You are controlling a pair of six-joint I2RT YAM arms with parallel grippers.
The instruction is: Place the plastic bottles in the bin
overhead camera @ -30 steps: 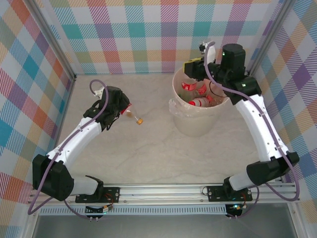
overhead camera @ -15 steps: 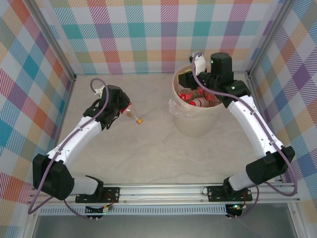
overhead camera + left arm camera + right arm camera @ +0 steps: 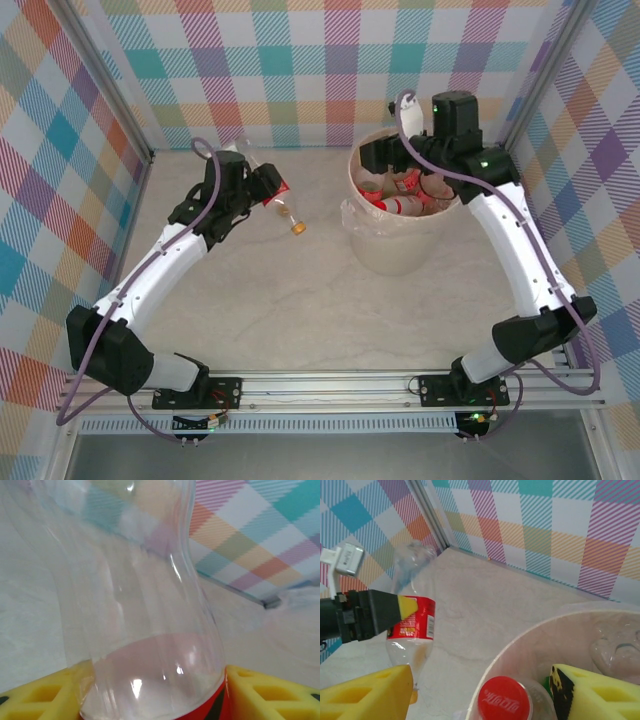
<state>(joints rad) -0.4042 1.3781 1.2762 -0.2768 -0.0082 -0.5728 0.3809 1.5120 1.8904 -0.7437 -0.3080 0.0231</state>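
Note:
My left gripper [image 3: 266, 187] is shut on a clear bottle [image 3: 284, 207] at its red label, holding it above the table left of the bin, orange cap pointing down. In the left wrist view that bottle [image 3: 135, 605] sits between the yellow pads [image 3: 272, 695]. The cream-white bin [image 3: 392, 250] holds several red-labelled bottles [image 3: 402, 205]. My right gripper [image 3: 378, 156] hangs open over the bin's left rim. From the right wrist, the gripper [image 3: 482, 682] is open above a red-capped bottle [image 3: 502, 700] inside the bin [image 3: 520, 645], with the held bottle [image 3: 412, 625] beyond.
Checked walls enclose the table on three sides, with metal posts at the back corners [image 3: 150, 152]. The beige tabletop [image 3: 300, 310] stretches between the arms and the bin. A loose fold of liner [image 3: 352, 213] hangs off the bin's left side.
The left gripper has lifted the orange-capped bottle and carried it back and right, toward the bin. The right gripper has stayed over the bin's left rim with small shifts.

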